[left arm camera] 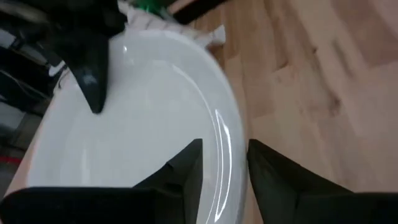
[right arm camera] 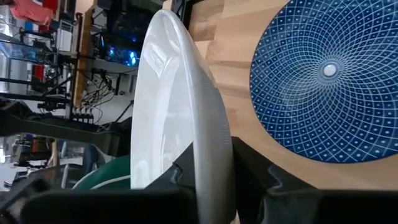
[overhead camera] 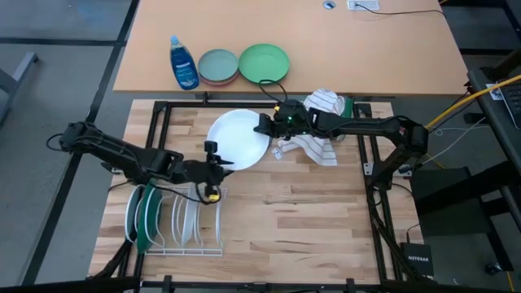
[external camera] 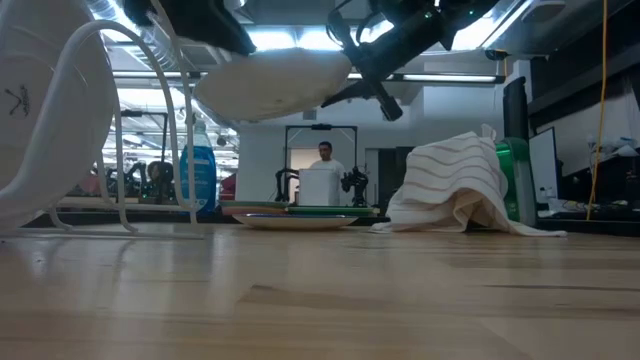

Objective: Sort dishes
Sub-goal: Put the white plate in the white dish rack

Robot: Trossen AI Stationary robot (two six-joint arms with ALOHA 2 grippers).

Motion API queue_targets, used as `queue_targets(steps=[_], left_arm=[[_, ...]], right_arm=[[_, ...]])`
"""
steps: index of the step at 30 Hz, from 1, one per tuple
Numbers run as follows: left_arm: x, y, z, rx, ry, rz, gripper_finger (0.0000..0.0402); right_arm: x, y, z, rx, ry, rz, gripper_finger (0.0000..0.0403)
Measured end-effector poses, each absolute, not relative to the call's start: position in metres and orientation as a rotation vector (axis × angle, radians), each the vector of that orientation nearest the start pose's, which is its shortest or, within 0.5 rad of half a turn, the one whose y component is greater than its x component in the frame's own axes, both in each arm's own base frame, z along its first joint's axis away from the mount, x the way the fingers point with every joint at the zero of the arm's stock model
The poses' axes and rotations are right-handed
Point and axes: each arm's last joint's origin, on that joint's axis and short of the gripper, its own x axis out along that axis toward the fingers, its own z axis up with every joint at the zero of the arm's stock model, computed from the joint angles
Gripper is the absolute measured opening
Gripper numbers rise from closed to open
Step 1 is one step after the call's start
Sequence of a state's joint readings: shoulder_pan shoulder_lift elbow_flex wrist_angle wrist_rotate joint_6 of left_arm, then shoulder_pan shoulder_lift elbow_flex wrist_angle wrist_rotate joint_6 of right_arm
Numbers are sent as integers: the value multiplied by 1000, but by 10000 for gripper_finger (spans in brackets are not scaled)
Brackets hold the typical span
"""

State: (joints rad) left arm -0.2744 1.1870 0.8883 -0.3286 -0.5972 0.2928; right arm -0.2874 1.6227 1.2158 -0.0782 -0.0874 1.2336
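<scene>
While the wooden worktop (overhead camera: pixel 309 220) carries a wire rack (overhead camera: pixel 175 224) holding upright plates (overhead camera: pixel 145 216), a white plate (overhead camera: pixel 238 138) hangs lifted above it between both arms. The right gripper (overhead camera: pixel 262 124) clamps its far rim; the left gripper (overhead camera: pixel 218 163) straddles the near rim with fingers parted. A blue patterned plate (right arm camera: pixel 326 81) lies flat below.

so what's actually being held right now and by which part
The white plate, held by its rim. The right gripper has its jaws shut on the far edge, while the left gripper has its jaws open around the near edge.
</scene>
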Motion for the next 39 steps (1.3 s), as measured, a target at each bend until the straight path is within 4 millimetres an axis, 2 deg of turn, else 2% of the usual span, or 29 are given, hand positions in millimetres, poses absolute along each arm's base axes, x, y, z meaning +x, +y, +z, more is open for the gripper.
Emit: queue_targets(steps=[6, 12, 15, 23, 33, 39], left_arm=[[221, -58, 302, 473, 503, 205, 119], [187, -59, 329, 353, 366, 176, 119], [171, -60, 337, 321, 332, 100, 120], [149, -70, 345, 231, 284, -138, 111], [146, -80, 342, 265, 296, -215, 75], [135, -78, 341, 267, 326, -239, 50]], right_arm=[[354, -102, 280, 1301, 292, -469, 56], [355, -102, 283, 1306, 271, -443, 56], [355, -102, 283, 1306, 272, -436, 56], [355, -102, 283, 1284, 286, -430, 56], [355, -100, 283, 1271, 312, -390, 56], [362, -82, 287, 1302, 306, -312, 56]])
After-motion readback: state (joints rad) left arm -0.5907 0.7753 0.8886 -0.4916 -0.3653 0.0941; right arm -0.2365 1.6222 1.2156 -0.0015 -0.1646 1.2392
